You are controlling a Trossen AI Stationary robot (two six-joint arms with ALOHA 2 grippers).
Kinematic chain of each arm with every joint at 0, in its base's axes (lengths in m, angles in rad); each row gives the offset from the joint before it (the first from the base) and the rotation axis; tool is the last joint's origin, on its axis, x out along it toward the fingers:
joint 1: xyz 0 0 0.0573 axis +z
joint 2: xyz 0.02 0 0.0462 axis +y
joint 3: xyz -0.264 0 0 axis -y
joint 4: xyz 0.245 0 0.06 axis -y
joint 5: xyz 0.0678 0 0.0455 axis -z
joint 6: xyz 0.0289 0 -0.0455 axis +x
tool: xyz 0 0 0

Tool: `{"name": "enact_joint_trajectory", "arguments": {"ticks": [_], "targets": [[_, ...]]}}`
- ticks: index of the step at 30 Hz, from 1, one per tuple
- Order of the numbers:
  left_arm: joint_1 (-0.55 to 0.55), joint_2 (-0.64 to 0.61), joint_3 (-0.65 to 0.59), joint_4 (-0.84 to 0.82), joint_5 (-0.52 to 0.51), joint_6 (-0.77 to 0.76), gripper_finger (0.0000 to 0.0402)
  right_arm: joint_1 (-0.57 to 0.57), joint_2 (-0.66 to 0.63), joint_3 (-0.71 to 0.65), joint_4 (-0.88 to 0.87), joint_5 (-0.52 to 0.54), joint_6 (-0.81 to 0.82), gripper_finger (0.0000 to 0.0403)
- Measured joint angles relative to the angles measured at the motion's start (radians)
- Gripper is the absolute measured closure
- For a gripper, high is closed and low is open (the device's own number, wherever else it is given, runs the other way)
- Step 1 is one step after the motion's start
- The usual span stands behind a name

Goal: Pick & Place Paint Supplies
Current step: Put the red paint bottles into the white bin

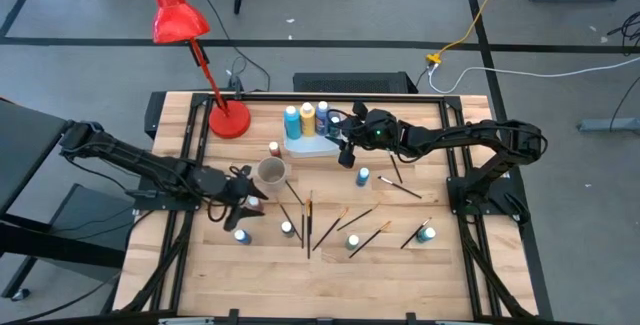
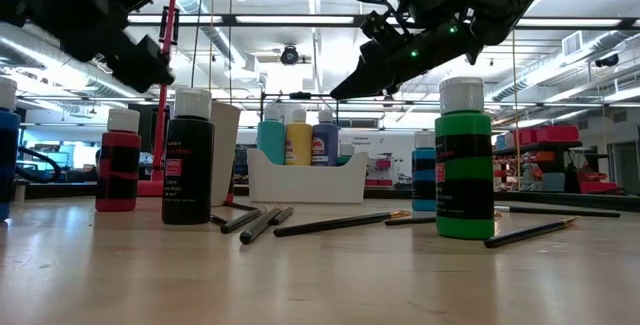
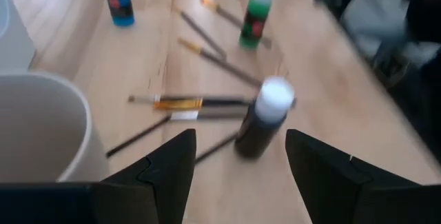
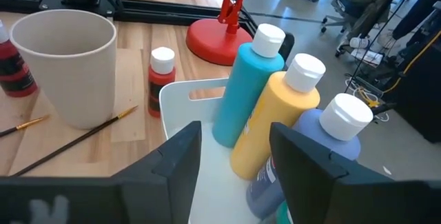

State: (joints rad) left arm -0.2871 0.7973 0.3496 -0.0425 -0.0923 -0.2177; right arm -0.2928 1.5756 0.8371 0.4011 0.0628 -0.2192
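Risks toppling the white-capped black paint bottle (image 3: 262,120) near the table's front-left if the empty, spread-apart left gripper (image 3: 238,172) clips it; right gripper (image 4: 234,165), also parted and empty, hovers over the white tray (image 4: 180,98).

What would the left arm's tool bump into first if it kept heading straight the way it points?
Probably the black paint bottle: it stands directly ahead of the open left tool, between its fingers' line, though depth is hard to judge.
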Motion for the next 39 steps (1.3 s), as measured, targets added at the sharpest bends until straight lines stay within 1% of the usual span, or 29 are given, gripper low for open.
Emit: {"name": "enact_joint_trajectory", "arguments": {"ticks": [3,5,8,12,16,19,22,25,28,32,36,39], "targets": [[0.0,0.0,0.0,-0.089,0.005,0.061,0.0166,0.0,0.0,0.0,0.0,-0.001,0.0,0.0225],[0.0,0.0,0.0,-0.148,0.001,0.07,0.0166,0.0,0.0,0.0,0.0,-0.002,0.0,0.0225],[0.0,-0.002,0.004,-0.188,-0.007,0.064,0.0166,0.0,0.0,0.0,0.0,-0.002,0.0,0.0225],[0.0,0.0,0.001,-0.147,-0.018,0.064,0.0166,0.0,0.0,0.0,0.001,-0.003,0.0,0.0225],[0.0,0.0,0.0,-0.048,-0.019,0.131,0.0166,0.0,0.0,0.0,0.002,-0.003,0.0,0.0225],[0.0,-0.001,0.0,-0.061,-0.019,0.173,0.0166,0.0,0.0,0.0,0.002,-0.003,0.0,0.0225],[0.0,-0.019,0.0,-0.097,-0.019,0.179,0.0166,0.0,0.0,0.0,0.0,-0.003,0.0,0.0225],[0.0,-0.02,0.0,-0.164,-0.029,0.156,0.0166,0.0,0.0,0.0,-0.001,-0.003,0.0,0.0225],[0.0,-0.02,0.0,-0.215,-0.065,0.129,0.0166,0.0,0.0,0.0,0.001,-0.007,0.0,0.0225],[0.0,-0.019,0.0,-0.254,-0.12,0.095,0.0166,0.0,0.0,0.0,0.003,-0.059,0.0,0.0225],[0.0,-0.019,0.0,-0.252,-0.172,-0.053,0.0166,0.0,0.0,0.0,0.003,-0.09,0.0,0.0225],[0.0,-0.019,0.0,-0.256,-0.177,-0.149,0.0166,0.0,0.0,0.0,0.003,-0.09,0.0,0.0225]]}}
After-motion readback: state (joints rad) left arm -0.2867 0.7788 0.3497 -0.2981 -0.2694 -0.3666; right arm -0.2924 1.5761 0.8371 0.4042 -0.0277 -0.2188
